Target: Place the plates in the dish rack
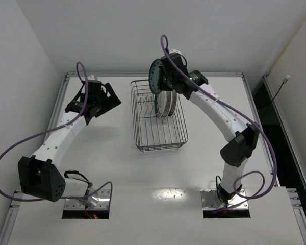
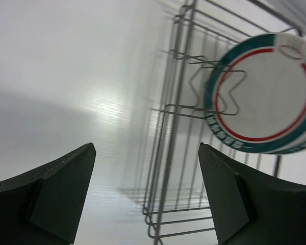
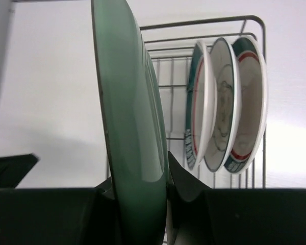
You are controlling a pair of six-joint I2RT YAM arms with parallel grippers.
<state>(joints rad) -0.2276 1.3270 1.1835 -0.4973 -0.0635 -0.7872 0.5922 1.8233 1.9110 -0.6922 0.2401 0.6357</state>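
Above the far end of the dish rack (image 1: 160, 132), the top camera shows the right tool (image 1: 166, 80) clamped on the teal plate (image 1: 156, 76), upright over three plates (image 1: 163, 104) standing in the prongs. The left tool (image 1: 108, 99) hangs spread and empty beside the rack, over the desk (image 1: 92, 153). Lowered off-line, the teal plate could knock its neighbours or straddle a prong.

Left wrist: wide fingers (image 2: 56, 189) with nothing between them, and a ringed plate (image 2: 265, 97) face-on behind the wire, its pattern unreadable from above.

Right wrist: only this view shows the grip low on the rim, so the plate might pivot or slip.
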